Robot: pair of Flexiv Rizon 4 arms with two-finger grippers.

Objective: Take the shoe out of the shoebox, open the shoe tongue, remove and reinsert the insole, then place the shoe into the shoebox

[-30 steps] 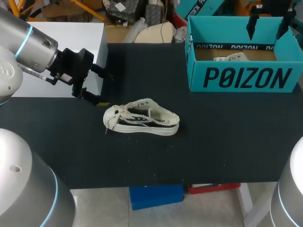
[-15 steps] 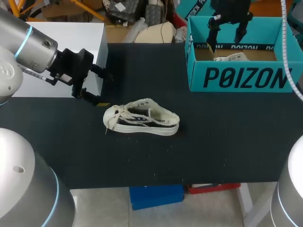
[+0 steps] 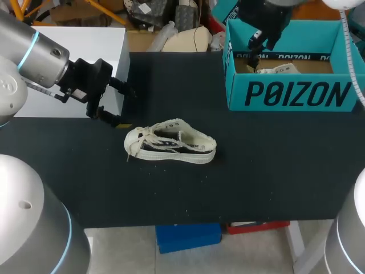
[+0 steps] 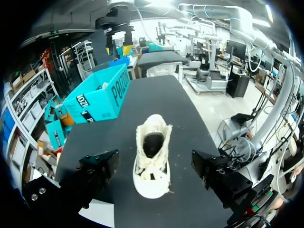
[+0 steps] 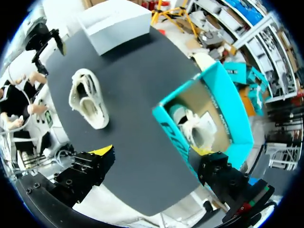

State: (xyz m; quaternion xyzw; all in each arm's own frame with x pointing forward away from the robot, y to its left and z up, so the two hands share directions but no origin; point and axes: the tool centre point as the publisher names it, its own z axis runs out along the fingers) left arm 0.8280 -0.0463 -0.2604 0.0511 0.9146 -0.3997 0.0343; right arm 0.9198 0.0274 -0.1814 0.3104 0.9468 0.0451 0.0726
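Note:
A cream low-top shoe [image 3: 170,142] with a dark side stripe lies on its sole mid-table, toe and loose laces toward my left arm. The left gripper [image 3: 124,107] hovers open just left of the toe. From the left wrist, the shoe [image 4: 152,154] sits ahead between the open left gripper [image 4: 154,165] fingers, untouched. The teal shoebox [image 3: 293,94] stands open at the far right, a second cream shoe [image 3: 278,69] inside. My right gripper [image 3: 258,44] hangs open above the box's left rear corner. The right wrist view shows shoe [image 5: 88,97], shoebox [image 5: 228,102] and right gripper [image 5: 156,159].
A white block [image 3: 85,51] stands at the table's far left corner, just behind my left gripper; it also shows as the white block [image 5: 114,21] in the right wrist view. Black tabletop [image 3: 256,171] stretches between shoe, box and front edge.
The right arm has swung leftward above the shoebox, from over its right half to its left rear corner. Left arm and shoe have not moved.

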